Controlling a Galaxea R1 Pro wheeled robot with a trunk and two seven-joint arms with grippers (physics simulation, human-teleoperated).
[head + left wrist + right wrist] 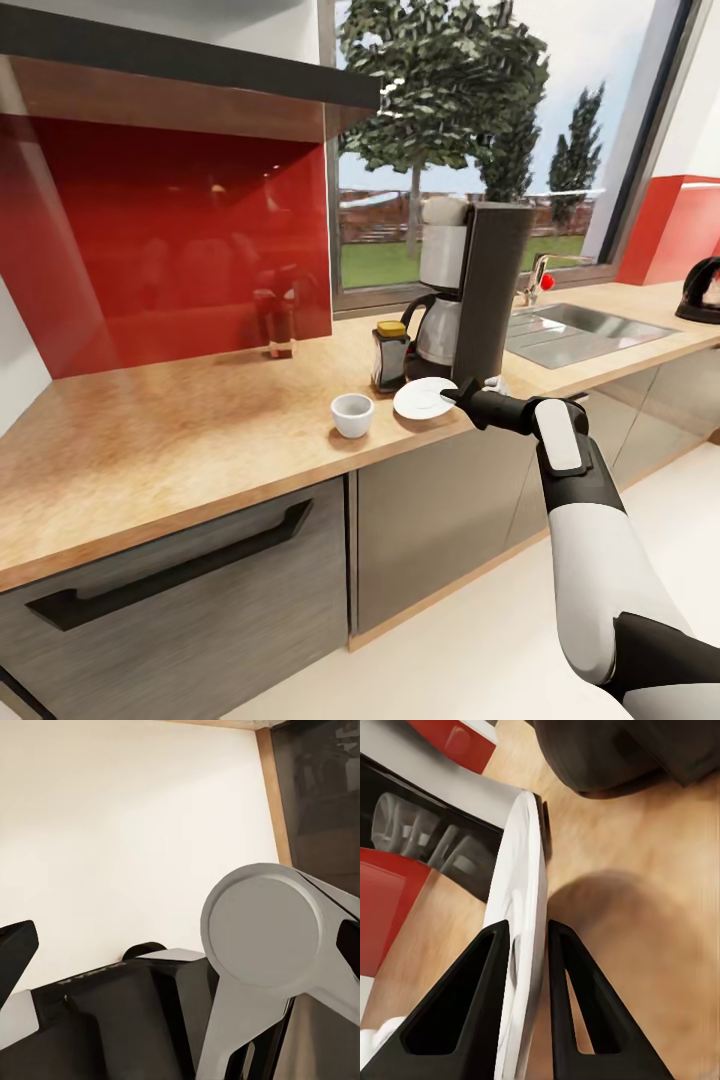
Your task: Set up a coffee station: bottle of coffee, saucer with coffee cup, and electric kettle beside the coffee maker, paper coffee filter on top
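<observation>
Kitchen countertop [200, 430], coffee maker [490, 290], then saucer [425, 398] just left of and in front of the maker. My right gripper [452, 394] pinches the saucer's rim; I should lower it level before releasing, cup [352, 414] to follow.

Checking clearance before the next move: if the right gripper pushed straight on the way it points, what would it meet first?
Holding the saucer, the right gripper points toward the bottle of coffee and coffee cup; probably the bottle first, though depth is unclear.
</observation>
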